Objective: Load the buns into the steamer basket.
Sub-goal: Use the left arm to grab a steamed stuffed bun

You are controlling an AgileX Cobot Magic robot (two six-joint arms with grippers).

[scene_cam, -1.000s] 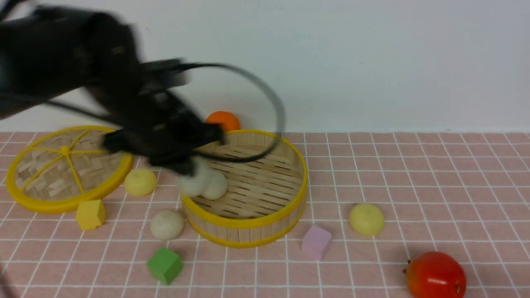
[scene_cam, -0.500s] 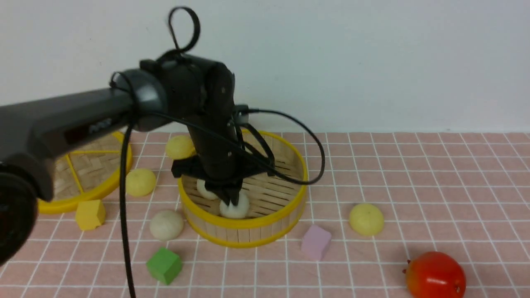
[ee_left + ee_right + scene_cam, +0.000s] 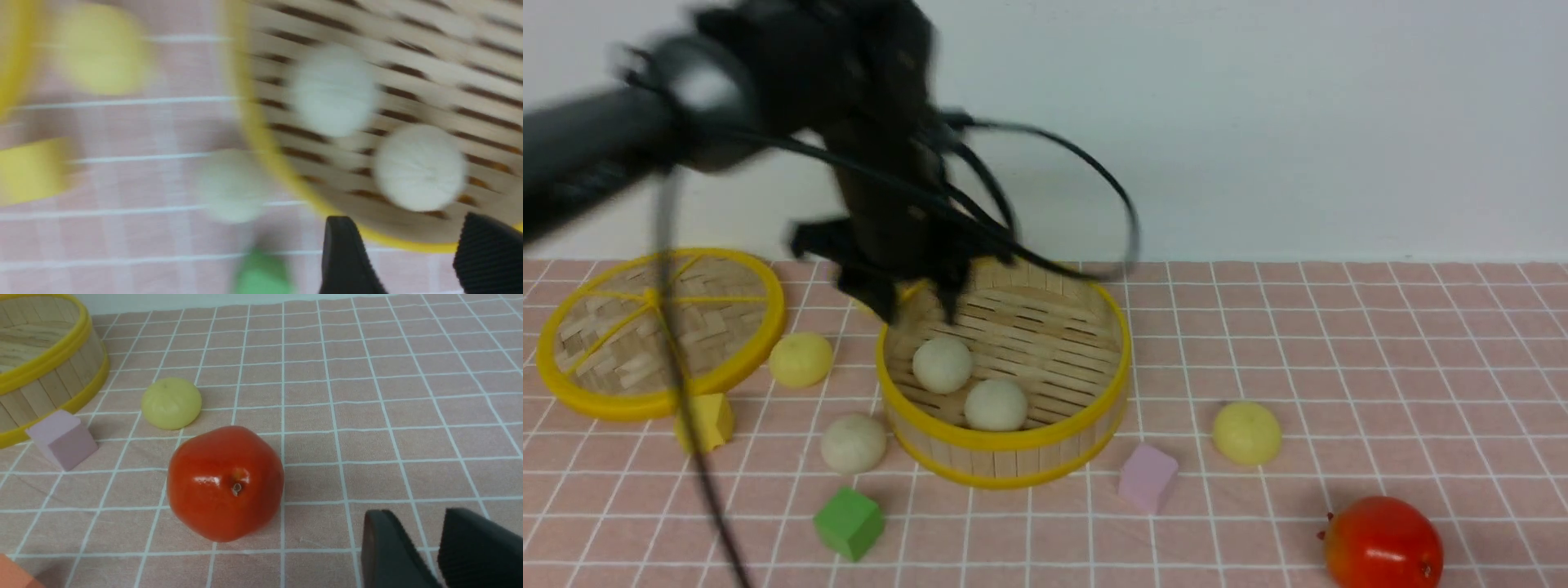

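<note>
The steamer basket point(image 3: 1005, 445) stands mid-table with two off-white buns on its slats, one at the left point(image 3: 942, 365) and one nearer the front point(image 3: 996, 405). My left gripper point(image 3: 916, 309) hovers blurred above the basket's back left rim, open and empty. From its wrist both buns point(image 3: 333, 90) point(image 3: 421, 167) lie beyond the spread fingers point(image 3: 343, 253). Outside the basket lie an off-white bun point(image 3: 853, 443) and three pale yellow buns point(image 3: 800, 358) point(image 3: 1246, 433). My right gripper point(image 3: 435, 535) is open over the cloth, near the red tomato-like fruit.
The flat woven lid point(image 3: 654, 331) lies at the far left. A yellow cube point(image 3: 707, 420), a green cube point(image 3: 849, 523) and a purple cube point(image 3: 1147, 478) sit around the basket. A red tomato-like fruit point(image 3: 1382, 543) rests at the front right, close to my right gripper.
My left gripper lowered an off-white bun into the basket, let go of it, opened, and has risen toward the back left. The right gripper's side looks the same.
</note>
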